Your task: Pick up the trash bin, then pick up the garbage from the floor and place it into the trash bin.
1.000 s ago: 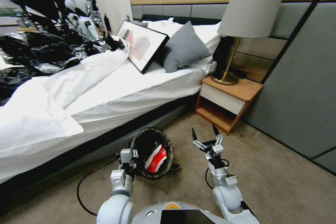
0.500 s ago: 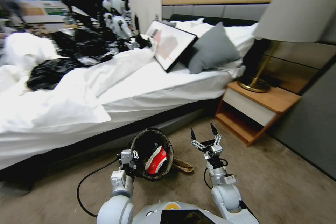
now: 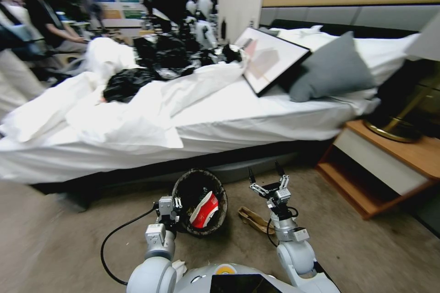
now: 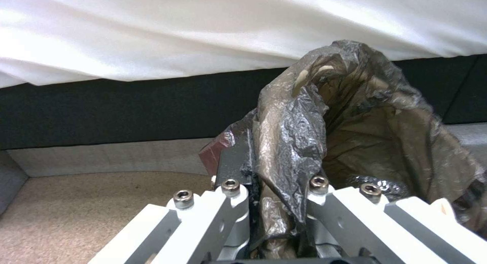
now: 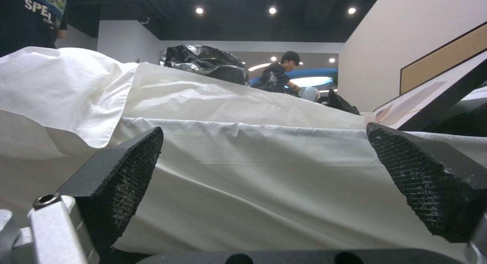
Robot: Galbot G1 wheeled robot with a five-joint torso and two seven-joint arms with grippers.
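In the head view my left gripper [image 3: 171, 207] holds the trash bin [image 3: 200, 178] off the floor, tilted with its black-lined mouth towards me. A red-and-white packet [image 3: 205, 210] lies inside it. The left wrist view shows my left gripper [image 4: 274, 182] shut on the bin's rim, with the crinkled black bag [image 4: 375, 115] pinched between the fingers. My right gripper [image 3: 266, 177] hangs open and empty to the bin's right, and its pads [image 5: 127, 172] face the bed sheet. Garbage on the floor includes a brown paper bag [image 3: 253, 219] beside the right arm and white tissue [image 3: 179, 268] near my base.
The bed [image 3: 238, 123] runs across in front of me, with a framed picture [image 3: 270, 59], a grey pillow [image 3: 332, 71] and black bags [image 3: 133, 82] on it. A wooden nightstand [image 3: 389, 165] stands at the right. A black cable [image 3: 109, 242] loops from my left arm.
The whole picture has shifted right, so the camera has turned left. The brown paper bag now shows fully on the floor. Both arms keep their pose, and the bin stays in the left gripper.
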